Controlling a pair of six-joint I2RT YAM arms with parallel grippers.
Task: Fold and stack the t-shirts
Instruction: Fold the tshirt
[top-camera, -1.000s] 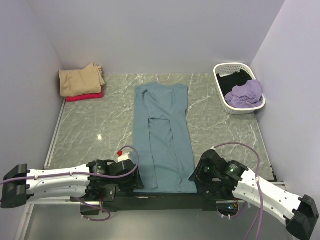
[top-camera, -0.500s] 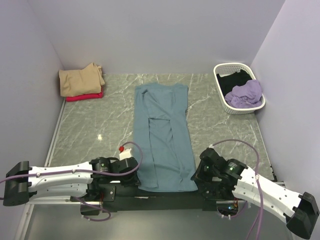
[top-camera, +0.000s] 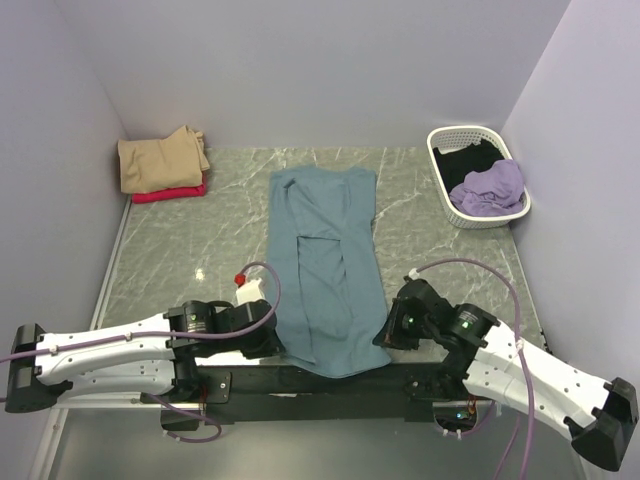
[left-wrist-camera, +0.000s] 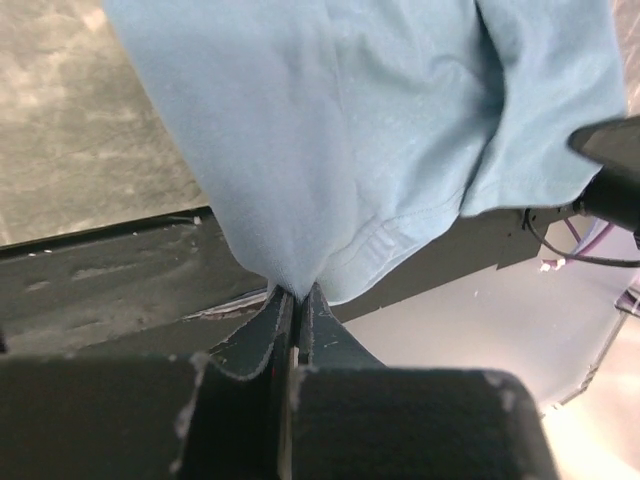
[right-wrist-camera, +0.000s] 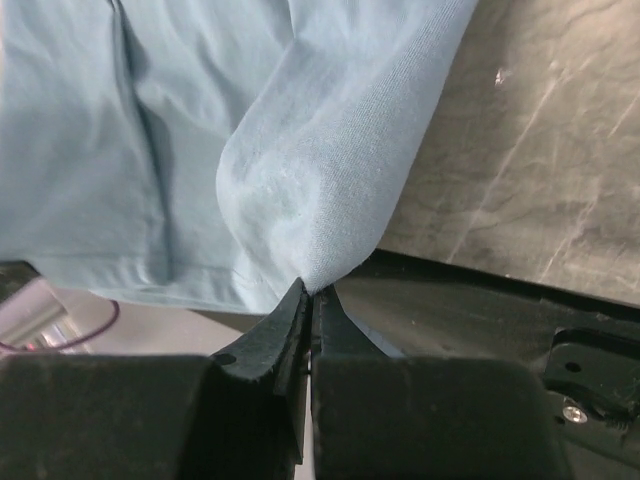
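I am pinching the near hem of the teal t-shirt at both corners, my left gripper clamping one and my right gripper the other. The shirt is lying lengthwise down the marble table, its hem seemingly lifting slightly.

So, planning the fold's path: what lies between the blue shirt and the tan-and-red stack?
Nothing: the top view shows only bare marble table between the blue shirt and the tan-and-red stack.
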